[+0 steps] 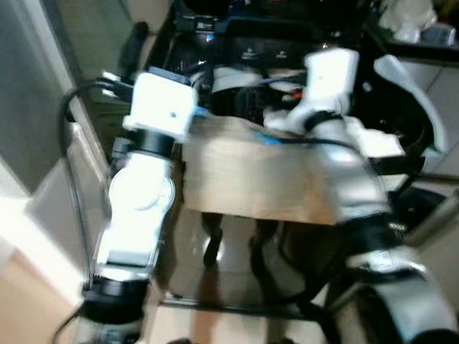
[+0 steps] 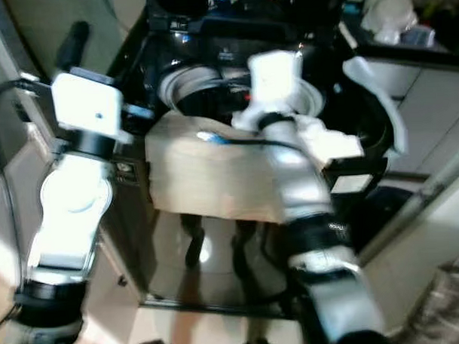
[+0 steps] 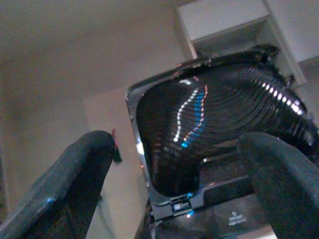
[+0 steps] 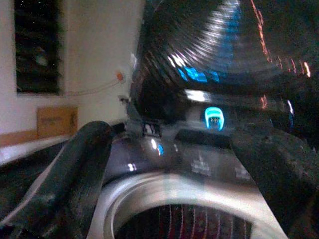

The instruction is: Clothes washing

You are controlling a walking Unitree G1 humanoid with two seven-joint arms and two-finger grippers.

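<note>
A black top-loading washing machine (image 1: pixel 244 43) stands in front of me with its ribbed dark lid (image 3: pixel 214 124) raised. Its white drum rim (image 4: pixel 174 196) and a panel with a blue light (image 4: pixel 213 118) lie just beyond my right gripper (image 4: pixel 174 137), which is open and holds nothing. My left gripper (image 3: pixel 177 144) is also open and empty, facing the lid. Both arms reach forward over the machine's front. A beige cloth (image 1: pixel 252 175) hangs across the front edge beneath the arms; I cannot tell what it rests on. The picture is blurred.
A grey wall or door (image 1: pixel 23 96) stands close on the left. At the right is a white curved part (image 1: pixel 412 98), and behind it a counter with white items (image 1: pixel 409 11). The machine's shiny front shows below the cloth. A cardboard box (image 4: pixel 56 120) sits on a ledge.
</note>
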